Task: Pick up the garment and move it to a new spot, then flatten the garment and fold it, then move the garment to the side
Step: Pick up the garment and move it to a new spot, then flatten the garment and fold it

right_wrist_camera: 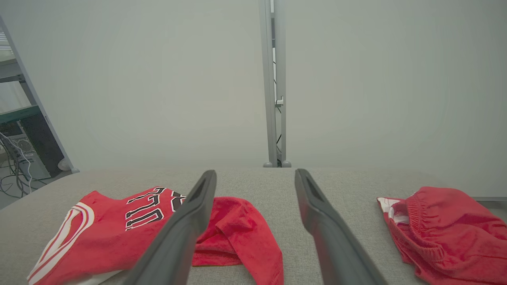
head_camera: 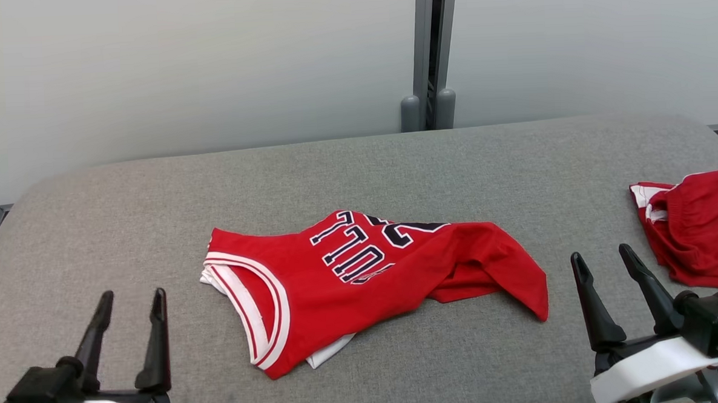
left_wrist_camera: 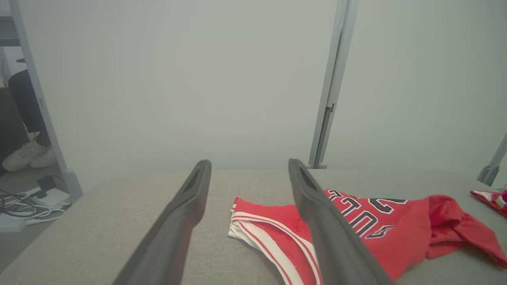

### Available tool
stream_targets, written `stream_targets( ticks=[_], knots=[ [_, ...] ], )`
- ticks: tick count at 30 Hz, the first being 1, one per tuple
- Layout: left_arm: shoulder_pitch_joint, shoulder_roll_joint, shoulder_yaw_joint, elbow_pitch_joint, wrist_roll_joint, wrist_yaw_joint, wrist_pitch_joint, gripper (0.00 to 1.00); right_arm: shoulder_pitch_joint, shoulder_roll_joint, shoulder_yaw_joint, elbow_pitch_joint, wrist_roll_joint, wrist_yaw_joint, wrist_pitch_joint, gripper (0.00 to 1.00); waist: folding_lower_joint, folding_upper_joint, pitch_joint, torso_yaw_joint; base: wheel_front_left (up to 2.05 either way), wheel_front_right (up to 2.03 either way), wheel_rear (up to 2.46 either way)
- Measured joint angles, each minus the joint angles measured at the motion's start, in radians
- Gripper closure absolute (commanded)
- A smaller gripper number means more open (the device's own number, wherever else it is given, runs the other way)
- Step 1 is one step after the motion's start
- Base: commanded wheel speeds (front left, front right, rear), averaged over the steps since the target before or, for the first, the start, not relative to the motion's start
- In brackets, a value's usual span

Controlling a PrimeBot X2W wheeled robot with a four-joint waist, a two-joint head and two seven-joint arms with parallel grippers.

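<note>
A crumpled red jersey lies mid-frame on the bench, red shorts at right; left end effector and right end effector gape wide, empty, at lower corners

A grey, cloth-covered desk with rounded far corners carries two red pieces: a jersey lying rumpled near its middle (white trim, dark lettering facing up) and shorts bunched at the right edge, well apart.
</note>
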Motion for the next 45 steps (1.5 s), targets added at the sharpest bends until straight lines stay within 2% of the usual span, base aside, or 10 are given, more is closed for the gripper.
stream_targets(
  ticks=[11,26,34,39,45],
  knots=[
    [0.067,0.004,-0.037,-0.046,0.007,0.019,0.051,0.00,0.052,-0.010,-0.022,-0.009,0.002,0.000,0.013,0.00,0.0000,0.0000,-0.032,-0.003,0.00,0.00,0.00],
    [0.076,0.009,-0.047,-0.077,0.007,0.044,0.071,0.00,0.065,-0.005,-0.040,-0.033,-0.001,0.000,0.025,0.00,0.0000,0.0000,-0.031,-0.004,0.00,0.00,0.00],
    [0.057,0.010,-0.045,-0.092,0.005,0.045,0.076,0.00,0.065,-0.002,-0.039,-0.035,-0.001,0.000,0.025,0.00,0.0000,0.0000,-0.022,0.022,0.00,0.00,0.00],
    [0.008,0.012,-0.041,-0.089,0.003,0.036,0.068,0.00,0.053,-0.005,0.016,-0.034,-0.001,0.000,0.037,0.00,0.0000,0.0000,-0.008,0.068,0.00,0.00,0.00],
    [-0.029,0.014,-0.032,-0.061,-0.008,0.016,0.041,0.00,-0.012,-0.017,0.174,0.020,0.018,0.000,0.053,0.00,0.0000,0.0000,0.009,0.145,0.00,0.00,0.00]
  ],
)
